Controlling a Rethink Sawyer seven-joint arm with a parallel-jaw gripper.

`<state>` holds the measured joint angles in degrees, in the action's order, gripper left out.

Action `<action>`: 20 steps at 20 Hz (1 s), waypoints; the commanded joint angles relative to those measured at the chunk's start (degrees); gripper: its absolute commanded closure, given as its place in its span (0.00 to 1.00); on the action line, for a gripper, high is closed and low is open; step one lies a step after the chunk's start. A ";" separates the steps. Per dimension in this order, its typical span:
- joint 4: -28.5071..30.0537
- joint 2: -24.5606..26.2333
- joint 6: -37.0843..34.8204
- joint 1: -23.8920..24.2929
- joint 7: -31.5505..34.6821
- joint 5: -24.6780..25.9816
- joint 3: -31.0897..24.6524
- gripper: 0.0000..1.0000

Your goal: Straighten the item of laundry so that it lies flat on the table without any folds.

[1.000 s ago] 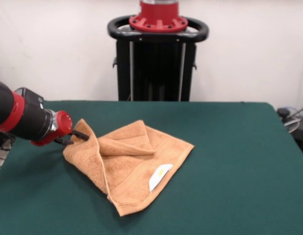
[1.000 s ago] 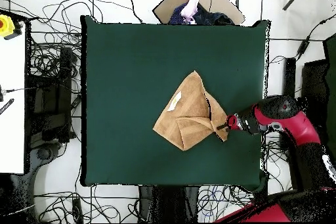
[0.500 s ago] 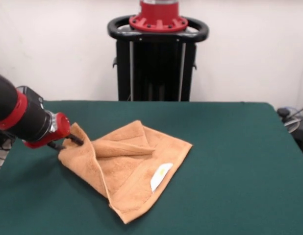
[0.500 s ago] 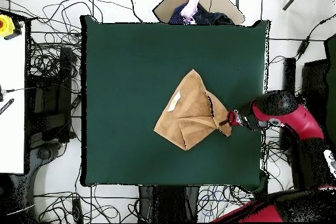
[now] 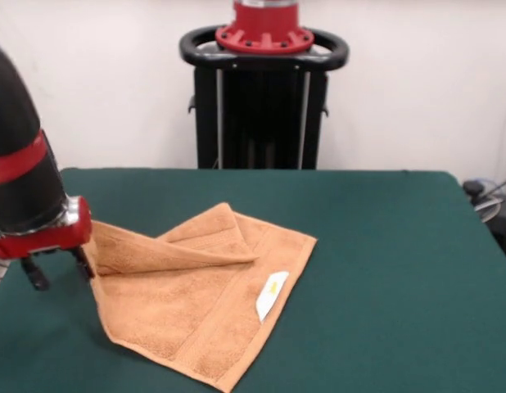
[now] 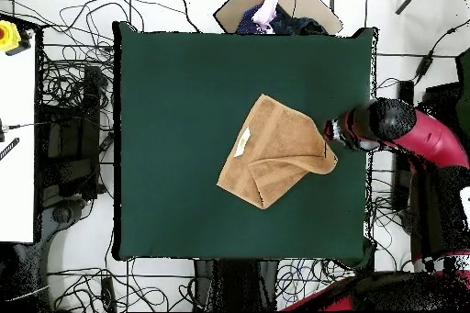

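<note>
Pincer [image 5: 55,268] spread, against towel [image 5: 196,307] corner

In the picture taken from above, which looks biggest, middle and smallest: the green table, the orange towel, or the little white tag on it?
Largest to smallest in the overhead view:
1. the table
2. the towel
3. the white tag, a sliver on the towel's edge.
</note>
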<state>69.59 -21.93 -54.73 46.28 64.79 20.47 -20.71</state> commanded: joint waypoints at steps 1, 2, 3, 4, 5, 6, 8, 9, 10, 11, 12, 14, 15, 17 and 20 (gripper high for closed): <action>5.47 -9.31 4.55 -4.94 10.80 0.74 2.91 0.00; 6.32 -10.05 4.98 -5.27 11.18 0.43 3.32 0.00; 6.59 -10.42 4.86 -5.74 11.67 0.27 3.80 0.00; 7.26 -11.09 4.99 -6.10 12.04 0.06 4.18 0.00; 8.16 -11.98 5.22 -6.46 12.41 -0.19 4.52 0.00; 8.49 -12.46 5.27 -6.82 12.79 -0.38 4.82 0.00; 10.12 -13.93 5.78 -7.38 13.70 -0.70 5.44 0.00; 11.63 -15.01 6.42 -7.64 14.29 -0.95 5.69 0.00; 12.18 -15.15 6.98 -7.63 14.50 -1.15 5.73 0.00; 12.79 -15.30 7.56 -7.69 14.67 -1.30 5.84 0.00; 13.40 -15.45 8.14 -7.75 14.83 -1.45 5.95 0.00; 15.06 -16.19 9.70 -8.05 15.38 -1.75 6.53 0.00; 16.61 -16.81 10.71 -8.31 16.20 -1.96 7.00 0.00; 19.33 -17.57 13.14 -8.83 17.96 -2.41 7.96 0.00; 23.65 -18.26 17.30 -10.09 21.50 -3.19 9.58 0.00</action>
<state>80.28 -38.96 -44.34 38.86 66.09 19.13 -15.06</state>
